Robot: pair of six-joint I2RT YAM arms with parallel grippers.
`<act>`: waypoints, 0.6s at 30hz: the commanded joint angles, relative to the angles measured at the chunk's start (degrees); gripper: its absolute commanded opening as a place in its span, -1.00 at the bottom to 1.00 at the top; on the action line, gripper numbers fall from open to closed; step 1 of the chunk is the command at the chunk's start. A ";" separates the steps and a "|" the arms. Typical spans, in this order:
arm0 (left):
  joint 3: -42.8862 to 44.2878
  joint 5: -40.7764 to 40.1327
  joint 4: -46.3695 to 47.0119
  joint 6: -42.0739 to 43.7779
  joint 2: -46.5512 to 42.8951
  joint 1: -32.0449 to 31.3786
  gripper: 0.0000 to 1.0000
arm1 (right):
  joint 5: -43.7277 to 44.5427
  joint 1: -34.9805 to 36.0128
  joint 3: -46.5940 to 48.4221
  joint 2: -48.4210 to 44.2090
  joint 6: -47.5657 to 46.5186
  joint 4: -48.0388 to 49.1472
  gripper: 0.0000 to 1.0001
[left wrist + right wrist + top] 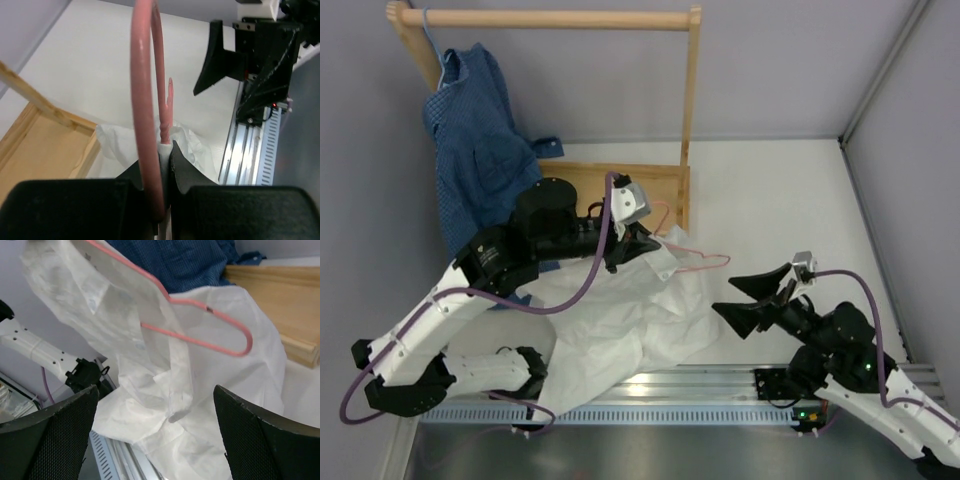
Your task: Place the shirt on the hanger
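Observation:
The white shirt (620, 325) hangs crumpled from my left gripper (655, 245) down to the table's front edge. The left jaws are shut on a fold of the shirt (195, 145) together with the pink wire hanger (142, 100). The hanger's loop (705, 262) sticks out to the right of the shirt's collar. In the right wrist view the hanger (200, 305) lies partly under the shirt's fabric (150, 365). My right gripper (724, 296) is wide open and empty, just right of the shirt and pointing at it (155, 388).
A wooden clothes rack (690, 110) stands at the back on a wooden base (650, 180). A blue checked shirt (475, 150) hangs from its left end. A metal rail (700, 385) runs along the near edge. Grey walls enclose the table.

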 commanded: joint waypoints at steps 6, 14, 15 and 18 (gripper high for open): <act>-4.81 -16.71 14.92 -13.10 -4.72 -0.01 -1.00 | 3.84 0.53 -5.56 7.88 10.48 13.22 0.53; -6.22 -16.54 16.06 -17.85 -6.48 -0.01 -1.00 | 6.02 0.44 -4.34 25.81 7.42 27.23 0.01; -6.31 -16.45 15.98 -17.94 -6.65 0.08 -1.00 | 7.26 0.36 -4.16 27.04 6.97 27.67 -0.04; -6.48 -16.01 15.98 -19.08 -7.36 -0.01 -1.00 | 8.85 0.27 -4.86 30.30 4.07 32.67 -0.18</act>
